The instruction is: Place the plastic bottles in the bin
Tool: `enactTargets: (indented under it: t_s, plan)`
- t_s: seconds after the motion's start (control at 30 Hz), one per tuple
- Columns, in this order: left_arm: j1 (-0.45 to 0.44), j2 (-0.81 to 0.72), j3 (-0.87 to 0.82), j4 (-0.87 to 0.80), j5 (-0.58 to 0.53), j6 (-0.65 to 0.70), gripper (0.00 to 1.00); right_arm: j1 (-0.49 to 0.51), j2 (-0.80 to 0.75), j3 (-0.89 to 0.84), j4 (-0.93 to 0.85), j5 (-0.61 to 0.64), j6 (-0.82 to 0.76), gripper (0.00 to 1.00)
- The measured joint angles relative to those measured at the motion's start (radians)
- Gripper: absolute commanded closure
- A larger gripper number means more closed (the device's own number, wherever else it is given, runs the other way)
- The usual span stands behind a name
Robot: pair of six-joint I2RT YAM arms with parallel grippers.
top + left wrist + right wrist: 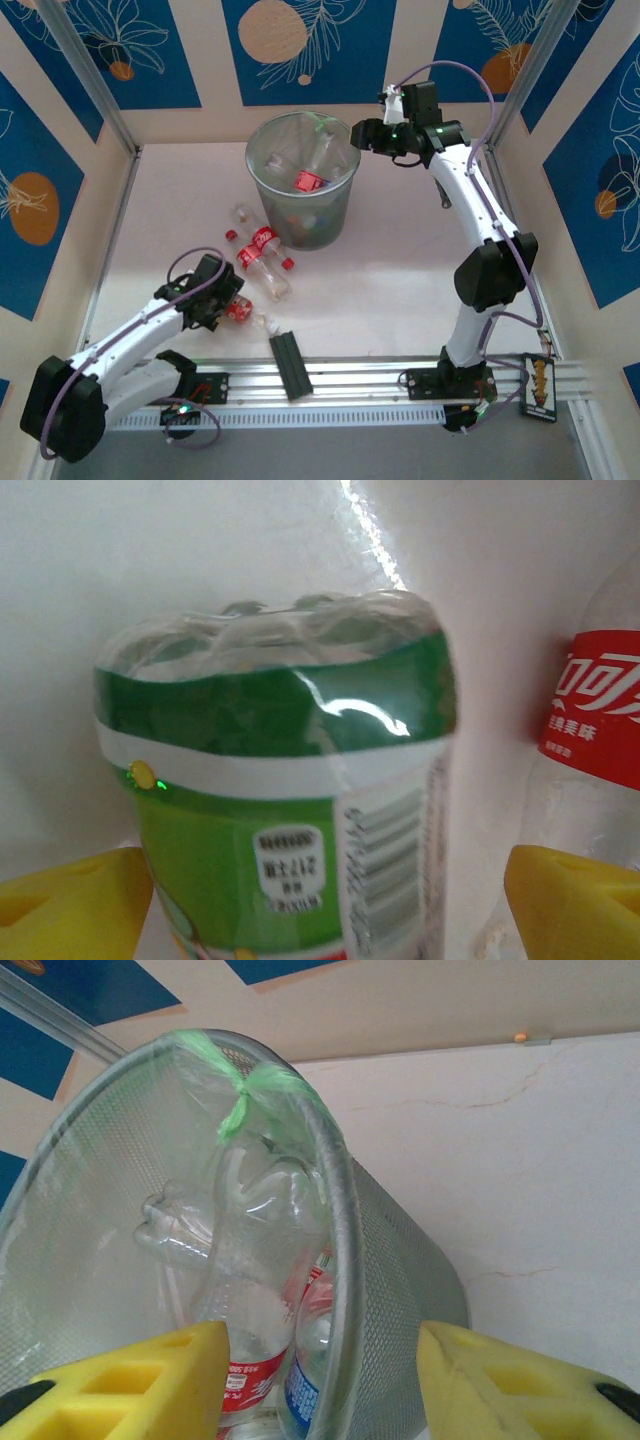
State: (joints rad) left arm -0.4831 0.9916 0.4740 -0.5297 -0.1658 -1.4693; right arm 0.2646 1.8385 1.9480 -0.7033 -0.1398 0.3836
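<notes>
A green-labelled plastic bottle [290,780] lies between the yellow fingers of my left gripper [325,910], base pointing away. The jaws stand open, with a gap on the right side. In the top view this gripper [228,300] is low at the front left, over that bottle [241,309]. A red-labelled bottle [600,720] lies just to the right of it. More bottles [262,250] lie between it and the bin [340,215]. The grey bin [400,1260] holds several bottles [250,1260]. My right gripper [325,1380] is open at the bin's right rim [360,135].
A black flat bar [290,362] lies by the front rail, right of my left gripper. A green bag knot [245,1095] sits on the bin's rim. Patterned walls close the table at the back and sides. Bare white table stretches right of the bin.
</notes>
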Motion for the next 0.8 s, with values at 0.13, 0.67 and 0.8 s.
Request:
enactTargets:
  t_s: [0.13,0.67,0.8]
  plan:
    - [0.000,0.046,-0.025,0.039,0.004,-0.017,0.21,0.003,0.017,0.000,-0.001,0.000,0.003,0.47]
    - [-0.002,0.042,-0.026,0.050,-0.017,-0.014,0.43,0.006,0.018,-0.008,0.000,-0.019,0.014,0.55]
    - [-0.002,0.042,-0.026,0.050,-0.020,-0.014,0.44,0.011,0.019,-0.008,0.000,-0.026,0.019,0.58]
